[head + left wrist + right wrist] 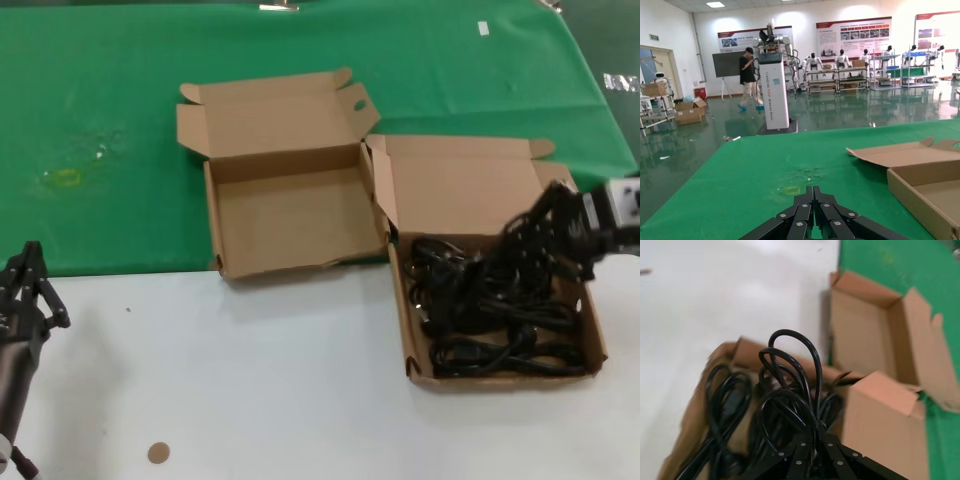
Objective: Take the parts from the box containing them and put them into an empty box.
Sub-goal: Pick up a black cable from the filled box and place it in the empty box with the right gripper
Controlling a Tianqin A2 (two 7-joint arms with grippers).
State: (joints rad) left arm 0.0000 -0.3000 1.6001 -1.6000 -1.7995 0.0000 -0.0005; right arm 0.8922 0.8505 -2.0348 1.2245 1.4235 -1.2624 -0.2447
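The worktop [300, 380] is white near the robot, with a plain green cloth [120, 130] over its far half; the cloth carries a faint yellowish stain [65, 177]. Both boxes are plain brown cardboard: the empty box [290, 215] shows a bare brown floor, and the full box [590, 330] holds black power cords [490, 320]. The left gripper [30, 285] and right gripper [545, 235] are black. A small tan disc [158, 453] lies on the white part.

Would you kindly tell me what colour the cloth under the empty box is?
Green. The cloth beneath the empty box shows best in the head view.
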